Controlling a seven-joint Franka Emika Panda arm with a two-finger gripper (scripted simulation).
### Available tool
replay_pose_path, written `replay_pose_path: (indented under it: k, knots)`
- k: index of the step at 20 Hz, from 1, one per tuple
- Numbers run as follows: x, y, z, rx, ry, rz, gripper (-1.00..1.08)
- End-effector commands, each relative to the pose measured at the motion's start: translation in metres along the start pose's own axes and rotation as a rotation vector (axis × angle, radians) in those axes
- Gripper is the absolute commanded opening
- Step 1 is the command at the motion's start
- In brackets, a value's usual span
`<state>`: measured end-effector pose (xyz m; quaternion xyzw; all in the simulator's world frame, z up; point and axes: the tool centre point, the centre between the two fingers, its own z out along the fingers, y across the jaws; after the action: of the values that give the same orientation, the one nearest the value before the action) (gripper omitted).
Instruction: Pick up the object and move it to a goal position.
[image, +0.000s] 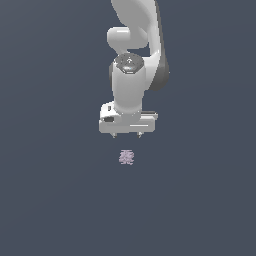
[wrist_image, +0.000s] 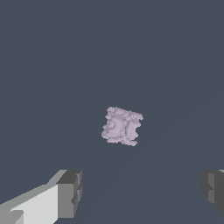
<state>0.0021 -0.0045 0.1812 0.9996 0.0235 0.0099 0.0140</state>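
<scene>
The object is a small pale lilac-grey knobbly clump lying on the flat dark grey surface. The wrist view shows the object with a rough, lumpy face, alone on the surface. My white gripper hangs above it, a gap of bare surface showing between its short fingertips and the clump. The gripper is open: its two grey fingers stand far apart with nothing between them, and the clump is narrower than that gap.
The arm's white links rise behind the gripper toward the exterior view's upper edge. The dark grey surface spreads around the clump with no other object in view.
</scene>
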Motion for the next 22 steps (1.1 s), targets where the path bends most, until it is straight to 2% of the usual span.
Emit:
replay_pose_path:
  k: [1, 10, 22]
  knots:
    - [0.0, 0.0, 0.0, 0.0, 0.0, 0.0, 1.0]
    - [-0.005, -0.03, 0.001, 0.032, -0.013, -0.044, 1.0]
    - [0.002, -0.024, 0.018, 0.032, -0.015, 0.014, 1.0]
